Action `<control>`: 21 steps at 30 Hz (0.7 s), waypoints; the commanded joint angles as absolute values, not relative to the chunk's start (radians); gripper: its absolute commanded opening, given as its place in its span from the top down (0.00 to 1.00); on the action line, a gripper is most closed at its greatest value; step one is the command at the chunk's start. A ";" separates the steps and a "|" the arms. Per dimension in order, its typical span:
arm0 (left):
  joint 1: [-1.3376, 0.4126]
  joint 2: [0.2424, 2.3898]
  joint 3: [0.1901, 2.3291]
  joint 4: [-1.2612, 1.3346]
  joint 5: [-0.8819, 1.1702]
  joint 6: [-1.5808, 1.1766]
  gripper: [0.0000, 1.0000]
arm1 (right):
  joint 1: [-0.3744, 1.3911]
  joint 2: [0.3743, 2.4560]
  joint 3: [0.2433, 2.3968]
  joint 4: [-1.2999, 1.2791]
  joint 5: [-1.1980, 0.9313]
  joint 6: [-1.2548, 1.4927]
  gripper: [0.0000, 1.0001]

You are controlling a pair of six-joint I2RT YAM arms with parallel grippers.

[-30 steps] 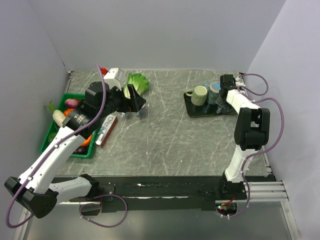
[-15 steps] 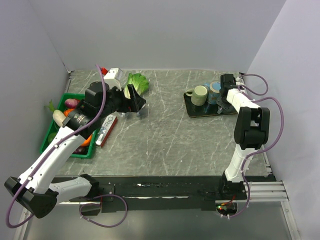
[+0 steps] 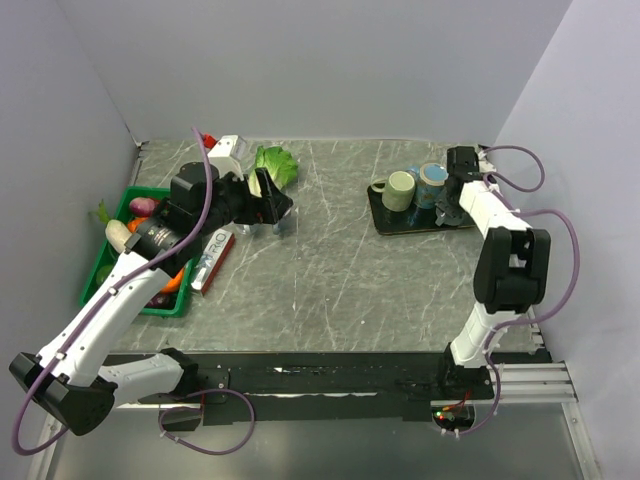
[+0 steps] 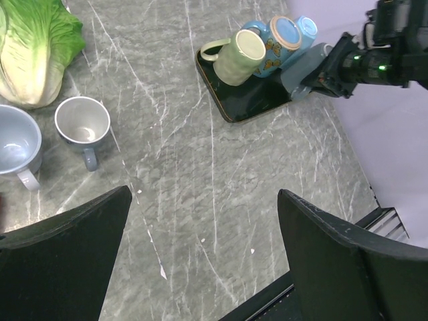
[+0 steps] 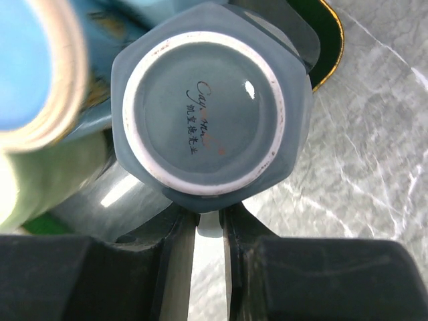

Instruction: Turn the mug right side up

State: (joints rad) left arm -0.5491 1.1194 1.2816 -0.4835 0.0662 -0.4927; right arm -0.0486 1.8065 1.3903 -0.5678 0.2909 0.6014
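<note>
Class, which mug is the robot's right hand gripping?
The grey-blue mug at the right end of the tray: the right hand is shut on it, and its printed base faces the wrist camera. No hand touches the other mugs.

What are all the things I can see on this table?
tray: one, black, right side of the table
green mug: one, pale green, upside down on the tray
blue mugs: two, blue, on the tray behind the green mug
grey-blue mug: one, grey-blue, base toward the right wrist camera, at the tray's right edge
grey mug: one, grey, upright beside the lettuce
pale blue mug: one, pale blue, upright next to the grey mug
lettuce: one, green, far side, left of middle
bin: one, green, left side, vegetables inside
box: one, red and white, beside the bin
left gripper: one, black, open above the table
right gripper: one, black, shut on the grey-blue mug
</note>
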 commanded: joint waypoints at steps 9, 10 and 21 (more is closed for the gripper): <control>-0.551 1.098 1.305 -0.448 0.092 -0.548 0.04 | -0.055 1.407 1.315 -0.515 0.051 0.647 1.00; -0.549 1.103 1.311 -0.443 0.101 -0.554 0.04 | -0.052 1.388 1.307 -0.508 0.011 0.652 1.00; -0.551 1.144 1.309 -0.353 0.187 -0.695 0.04 | 0.135 1.203 1.175 -0.286 -0.328 0.759 1.00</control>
State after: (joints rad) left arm -0.5491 1.1461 1.2919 -0.4564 0.1299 -0.6010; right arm 0.0486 1.2648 1.1782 -0.4999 -0.1856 0.7090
